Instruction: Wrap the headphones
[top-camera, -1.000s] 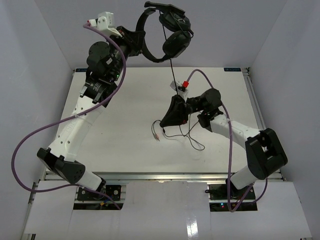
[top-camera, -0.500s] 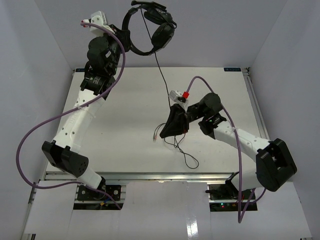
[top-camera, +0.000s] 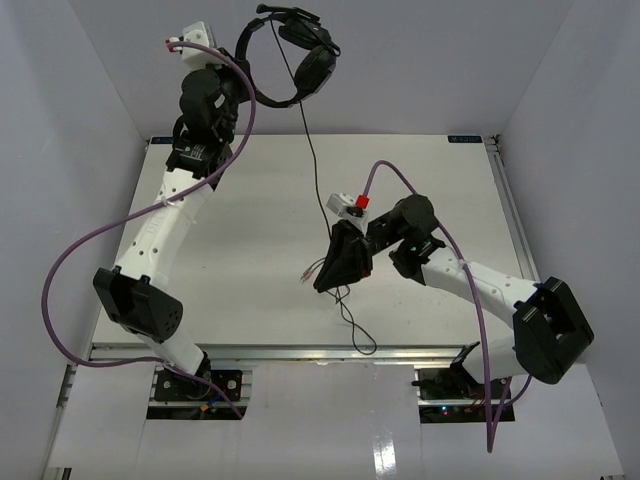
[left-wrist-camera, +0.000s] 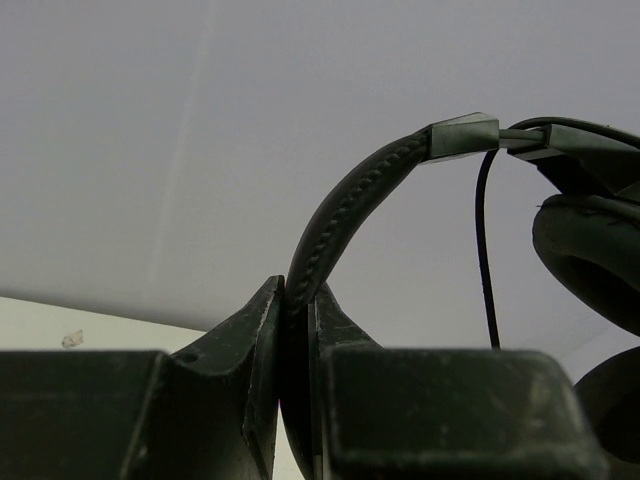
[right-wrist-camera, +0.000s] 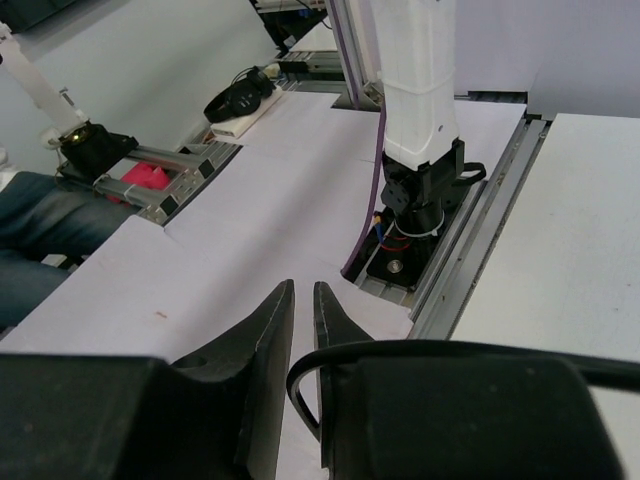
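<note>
My left gripper (top-camera: 240, 88) is raised high at the back and is shut on the headband (left-wrist-camera: 345, 215) of the black headphones (top-camera: 300, 60). The ear cups (top-camera: 316, 66) hang to its right, well above the table. The thin black cable (top-camera: 312, 160) runs down from them to my right gripper (top-camera: 335, 270), which is high over the table's middle. In the right wrist view the cable (right-wrist-camera: 305, 400) loops down between the nearly closed fingers (right-wrist-camera: 345, 320). Past the gripper the slack (top-camera: 355, 325) hangs in the air, with the reddish plugs (top-camera: 310, 275) to the gripper's left.
Thick purple robot cables (top-camera: 70, 270) hang off both arms. The white table (top-camera: 250, 220) has metal rails at the right (top-camera: 505, 210) and near edges. White walls stand at the back and sides. The right wrist view shows the left arm's base (right-wrist-camera: 420, 190).
My left arm carried the headphones left. My right gripper slid toward the front along the cable, and the hanging slack loop moved nearer the front edge.
</note>
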